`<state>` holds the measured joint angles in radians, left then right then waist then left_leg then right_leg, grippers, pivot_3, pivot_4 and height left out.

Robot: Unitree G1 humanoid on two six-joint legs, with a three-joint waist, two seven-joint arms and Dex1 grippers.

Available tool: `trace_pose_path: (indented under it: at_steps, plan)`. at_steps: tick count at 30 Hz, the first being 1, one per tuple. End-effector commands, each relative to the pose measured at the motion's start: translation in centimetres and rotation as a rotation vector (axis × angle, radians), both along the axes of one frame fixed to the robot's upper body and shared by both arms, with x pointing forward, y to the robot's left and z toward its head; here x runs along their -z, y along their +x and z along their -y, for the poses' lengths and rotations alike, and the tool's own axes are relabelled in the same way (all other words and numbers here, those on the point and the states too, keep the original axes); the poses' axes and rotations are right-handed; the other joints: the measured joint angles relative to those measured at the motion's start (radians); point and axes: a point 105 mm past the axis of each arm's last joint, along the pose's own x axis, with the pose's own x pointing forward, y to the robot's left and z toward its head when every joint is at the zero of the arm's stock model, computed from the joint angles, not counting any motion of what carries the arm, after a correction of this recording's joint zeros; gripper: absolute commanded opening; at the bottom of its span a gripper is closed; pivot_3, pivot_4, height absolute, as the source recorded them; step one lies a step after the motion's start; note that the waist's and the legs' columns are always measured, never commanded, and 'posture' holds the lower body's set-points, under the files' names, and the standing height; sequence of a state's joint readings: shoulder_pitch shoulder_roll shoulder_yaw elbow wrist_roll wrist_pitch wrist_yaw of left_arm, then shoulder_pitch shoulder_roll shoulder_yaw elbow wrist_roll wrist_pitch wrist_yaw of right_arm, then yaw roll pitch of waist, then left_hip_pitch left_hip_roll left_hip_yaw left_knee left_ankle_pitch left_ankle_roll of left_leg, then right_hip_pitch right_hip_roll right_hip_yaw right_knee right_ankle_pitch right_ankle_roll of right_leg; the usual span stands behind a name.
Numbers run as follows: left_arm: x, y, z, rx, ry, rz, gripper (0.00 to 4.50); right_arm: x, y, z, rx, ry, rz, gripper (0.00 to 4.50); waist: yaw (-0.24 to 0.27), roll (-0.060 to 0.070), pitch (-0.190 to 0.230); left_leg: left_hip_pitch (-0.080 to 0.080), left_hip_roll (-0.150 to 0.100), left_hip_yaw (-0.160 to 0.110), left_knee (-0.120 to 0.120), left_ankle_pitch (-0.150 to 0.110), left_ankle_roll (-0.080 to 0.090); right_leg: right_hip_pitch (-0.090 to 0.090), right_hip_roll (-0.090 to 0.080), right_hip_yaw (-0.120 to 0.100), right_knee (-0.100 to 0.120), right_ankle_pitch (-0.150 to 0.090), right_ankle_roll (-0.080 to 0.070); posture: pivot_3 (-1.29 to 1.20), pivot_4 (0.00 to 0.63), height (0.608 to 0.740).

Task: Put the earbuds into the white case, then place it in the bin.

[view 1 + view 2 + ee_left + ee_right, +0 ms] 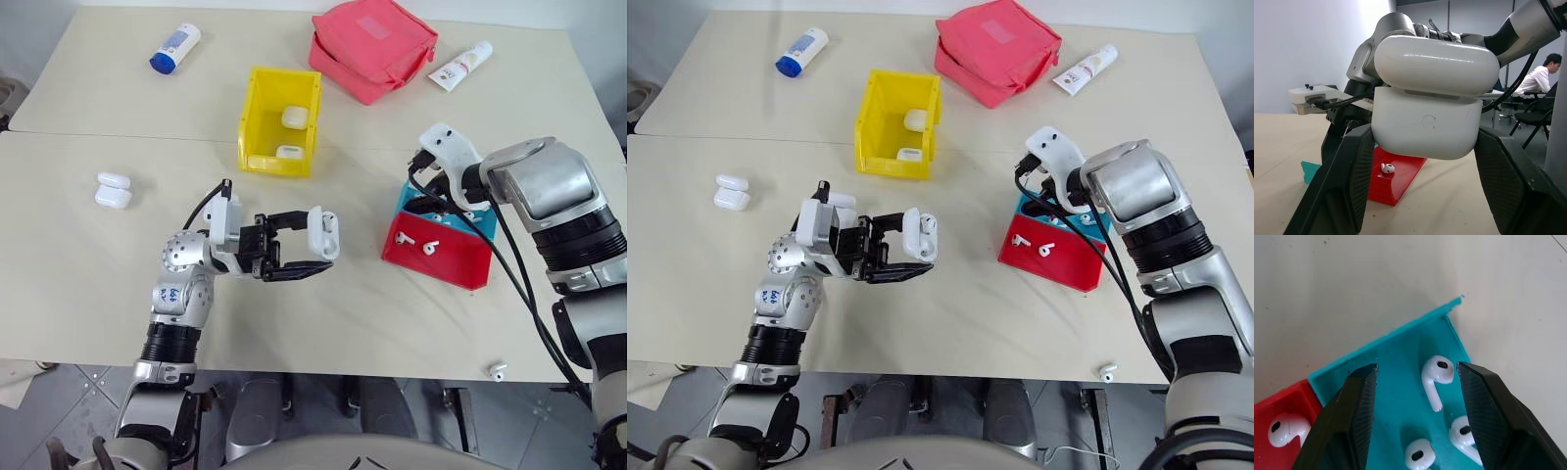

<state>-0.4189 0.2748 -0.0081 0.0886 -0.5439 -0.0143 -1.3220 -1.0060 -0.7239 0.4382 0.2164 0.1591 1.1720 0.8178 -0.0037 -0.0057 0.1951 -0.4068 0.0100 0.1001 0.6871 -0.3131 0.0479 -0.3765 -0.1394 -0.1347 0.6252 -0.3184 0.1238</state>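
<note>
**R jaws over an earbud in the blue tray; L arm holds the open case**

R gripper (1415, 382): jaws spread, nothing pinched, pointing down into the blue tray (1396, 362). One earbud (1436, 379) lies on the tray floor right between the two fingers, head toward the tray's corner, stem running back toward the wrist, so its long axis lies roughly along the fingers, not across the gap. Closing here should catch the bud across its width. Two more buds sit just beside it, nearer the wrist; the risk, I'd judge, is nudging one while dropping. Another bud lies in the adjoining red tray (441, 257).

L gripper (312, 253): jaws pinching the white case (323, 233) by its lower body, lid hinged up, held above the worktop (78, 255) and well apart from the trays, toward the robot's left of them. R arm is clearly the nearer one to the buds; L is the receiver.

Farther out: yellow bin (257, 132) beyond the L gripper, w/ two cases already inside. One more case lies open at far left. A stray bud (498, 370) sits near the worktop's front edge, R side.

Step in hand, my read: pick a bud, carry it left to the case.
</note>
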Motion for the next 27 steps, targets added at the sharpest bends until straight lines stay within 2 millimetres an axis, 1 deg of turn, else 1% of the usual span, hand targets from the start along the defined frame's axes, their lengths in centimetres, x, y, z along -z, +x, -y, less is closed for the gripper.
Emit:
trace_pose_path:
  at_steps: [1, 9, 12, 16, 17, 27]
  plan:
    - [-0.8, -0.5, -0.3, -0.007, -0.025, 0.030, 2.73, -0.8, 0.3, -0.4, -0.020, -0.010, 0.024, 2.67, -0.001, 0.000, 0.000, 0.000, 0.000, 0.000, 0.000, 0.000, 0.000, 0.000, 0.000, 0.000, 0.000, 0.000, 0.000, 0.00, 0.150, 0.740]
    - [-0.7, -0.5, -0.5, -0.025, -0.026, 0.028, 2.73, -0.5, 0.5, -0.5, -0.020, -0.019, 0.005, 2.67, -0.001, 0.000, 0.000, 0.000, 0.000, 0.000, 0.000, 0.000, 0.000, 0.000, 0.000, 0.000, 0.000, 0.000, 0.000, 0.00, 0.150, 0.740]
    - [-0.7, -0.4, -0.5, -0.034, -0.026, 0.028, 2.73, -0.4, 0.6, -0.6, -0.028, -0.023, -0.001, 2.07, -0.001, 0.000, 0.000, 0.000, 0.000, 0.000, 0.000, 0.000, 0.000, 0.000, 0.000, 0.000, 0.000, 0.000, 0.000, 0.00, 0.150, 0.740]
    - [-0.8, -0.3, -0.6, -0.041, -0.027, 0.030, 2.73, -0.5, 0.6, -0.6, -0.030, -0.031, -0.002, 0.71, 0.000, 0.000, 0.000, 0.000, 0.000, 0.000, 0.000, 0.000, 0.000, 0.000, 0.000, 0.000, 0.000, 0.000, 0.000, 0.00, 0.150, 0.740]
    - [-0.8, -0.2, -0.6, -0.043, -0.027, 0.031, 2.73, -0.6, 0.6, -0.6, -0.034, -0.032, 0.002, 0.44, 0.000, 0.000, 0.000, 0.000, 0.000, 0.000, 0.000, 0.000, 0.000, 0.000, 0.000, 0.000, 0.000, 0.000, 0.000, 0.00, 0.150, 0.740]
    - [-0.9, 0.0, -0.8, -0.053, -0.025, 0.032, 2.73, -1.7, 0.9, -0.8, -0.067, -0.011, 0.045, 0.44, -0.001, 0.000, 0.000, 0.000, 0.000, 0.000, 0.000, 0.000, 0.000, 0.000, 0.000, 0.000, 0.000, 0.000, 0.000, 0.00, 0.150, 0.740]
